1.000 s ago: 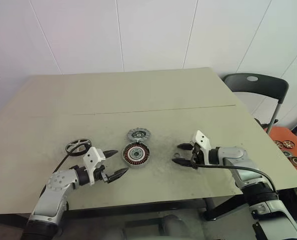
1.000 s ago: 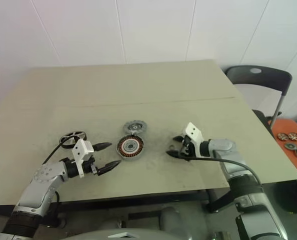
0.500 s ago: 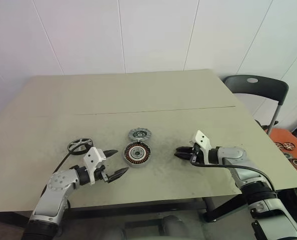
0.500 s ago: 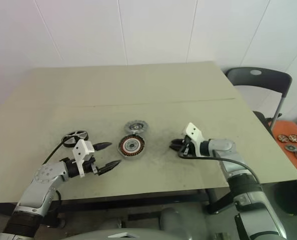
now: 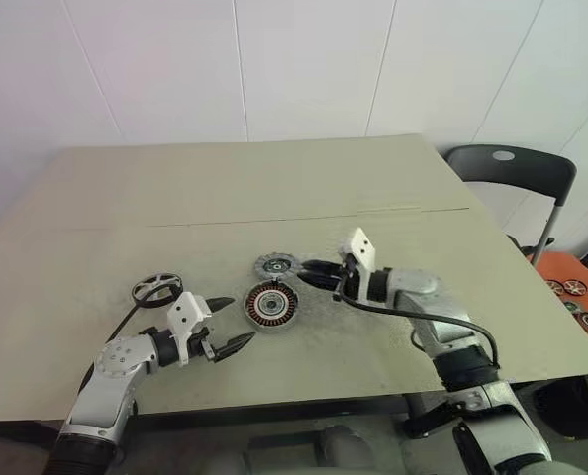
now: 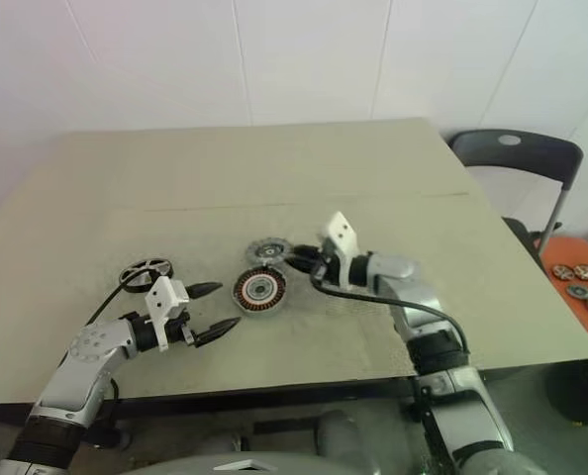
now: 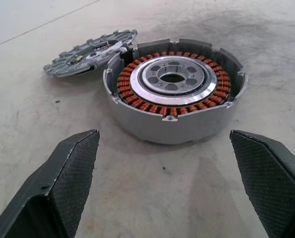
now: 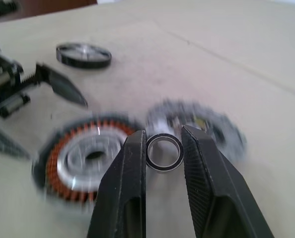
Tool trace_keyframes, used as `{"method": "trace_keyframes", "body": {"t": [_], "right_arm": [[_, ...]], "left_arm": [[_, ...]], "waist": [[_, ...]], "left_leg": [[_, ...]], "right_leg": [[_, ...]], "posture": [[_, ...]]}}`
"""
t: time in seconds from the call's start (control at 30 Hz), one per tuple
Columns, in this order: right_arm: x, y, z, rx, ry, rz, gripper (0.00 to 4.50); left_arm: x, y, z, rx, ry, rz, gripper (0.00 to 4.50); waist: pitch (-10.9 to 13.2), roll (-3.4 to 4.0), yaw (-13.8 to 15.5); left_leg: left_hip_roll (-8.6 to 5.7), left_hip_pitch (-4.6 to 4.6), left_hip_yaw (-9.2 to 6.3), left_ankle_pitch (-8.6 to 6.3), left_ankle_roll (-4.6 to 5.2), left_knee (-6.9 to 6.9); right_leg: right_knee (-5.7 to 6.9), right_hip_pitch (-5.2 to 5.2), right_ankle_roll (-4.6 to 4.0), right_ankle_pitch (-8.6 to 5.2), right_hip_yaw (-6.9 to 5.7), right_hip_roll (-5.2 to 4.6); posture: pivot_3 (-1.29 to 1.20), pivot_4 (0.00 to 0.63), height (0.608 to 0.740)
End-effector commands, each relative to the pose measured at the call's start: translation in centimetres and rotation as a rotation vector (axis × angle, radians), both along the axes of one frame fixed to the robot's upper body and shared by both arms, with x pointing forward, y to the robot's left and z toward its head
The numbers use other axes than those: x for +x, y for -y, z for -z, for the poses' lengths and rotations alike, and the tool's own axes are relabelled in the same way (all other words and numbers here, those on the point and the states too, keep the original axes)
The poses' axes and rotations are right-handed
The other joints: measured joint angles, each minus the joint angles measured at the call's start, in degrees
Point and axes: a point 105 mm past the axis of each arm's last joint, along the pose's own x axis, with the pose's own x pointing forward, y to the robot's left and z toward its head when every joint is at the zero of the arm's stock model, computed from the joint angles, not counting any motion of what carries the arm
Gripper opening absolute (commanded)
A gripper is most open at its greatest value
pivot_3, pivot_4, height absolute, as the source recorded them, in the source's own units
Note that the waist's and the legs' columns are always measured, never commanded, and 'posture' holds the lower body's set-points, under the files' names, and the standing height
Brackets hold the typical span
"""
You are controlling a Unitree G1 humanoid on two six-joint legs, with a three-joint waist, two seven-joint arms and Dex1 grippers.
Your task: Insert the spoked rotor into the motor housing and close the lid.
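- Since a second ago my right gripper (image 8: 162, 151) has swung in from the open tabletop on the far right of the motor housing (image 5: 271, 304) to a spot above the lid (image 5: 275, 265), just beyond the housing's right edge; its fingers have also narrowed.
- Between those fingers I see a small black-rimmed ring (image 8: 164, 152) pinched upright, the fingers closed onto its two sides.
- My left gripper (image 5: 225, 323) sits where it was, fingers spread wide and holding nothing, pointing at the housing from its near-left side with a bare strip of table (image 5: 393, 178) between.
- Housing: a squat silver puck, open on top, with a band of copper-red windings around a pale metal centre with a dark hole.
- Lid: a flat pale-grey disc with a notched rim, lying just behind the housing, its edge touching or nearly touching the housing wall; I cannot tell which.
- Spoked rotor (image 5: 155, 289): a thin dark wheel, flat on the table well to the left of the housing, behind my left gripper.
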Motion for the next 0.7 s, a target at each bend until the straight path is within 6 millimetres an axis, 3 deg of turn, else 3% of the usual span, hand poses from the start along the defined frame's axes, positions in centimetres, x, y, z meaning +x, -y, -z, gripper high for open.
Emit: {"method": "trace_keyframes", "body": {"t": [0.03,0.3,0.7], "right_arm": [[-0.3,-2.5,-0.1,-0.033,-0.006,-0.052,0.67],[-1.1,-4.5,0.4,-0.107,-0.075,-0.154,0.67],[-1.3,-4.1,1.8,-0.204,-0.086,-0.183,0.67]], "left_arm": [[0.7,0.4,-1.4,-0.024,0.056,0.009,4.50],[0.8,0.2,-2.5,-0.087,0.069,-0.010,4.50],[0.7,0.6,-2.3,-0.085,0.064,-0.002,4.50]], "waist": [[0.00,0.01,-0.02],[0.01,0.02,-0.22],[0.01,0.02,-0.27]], "left_leg": [[0.00,-0.02,0.00,0.00,0.00,-0.02],[0.00,0.00,0.00,0.00,0.00,0.03],[0.00,0.00,0.00,0.00,0.00,0.02]], "right_leg": [[0.00,-0.02,0.00,0.02,0.00,0.00],[0.03,-0.03,0.03,0.00,0.00,0.00],[0.04,-0.03,0.07,-0.01,0.00,0.00]], "posture": [[0.00,0.000,0.740],[0.00,0.000,0.740],[0.00,0.000,0.740]]}}
